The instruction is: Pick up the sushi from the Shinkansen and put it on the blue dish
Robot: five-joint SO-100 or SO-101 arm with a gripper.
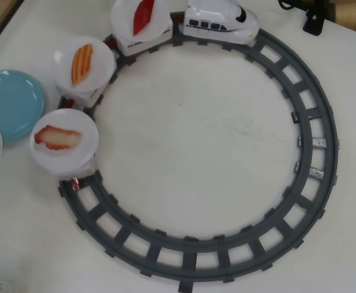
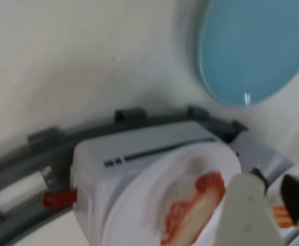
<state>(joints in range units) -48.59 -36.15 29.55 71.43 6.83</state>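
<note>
I see the oblong pinkish-white, red-edged toy sushi [image 1: 57, 137] on the rear car's round white plate [image 1: 80, 152]; my pincer [image 2: 272, 197] hovers open beside it.

White Shinkansen [image 1: 221, 23] with black windows, pinkish-white red-edged sushi [image 1: 57, 137], glossy light-blue dish [image 1: 10, 104], dark grey track [image 1: 324, 146]

I see a grey ring of track [image 1: 324, 152] filling the pale bench [image 1: 196, 140]. A black cable [image 1: 312, 15] lies at the bench's far right corner in the overhead view.
</note>
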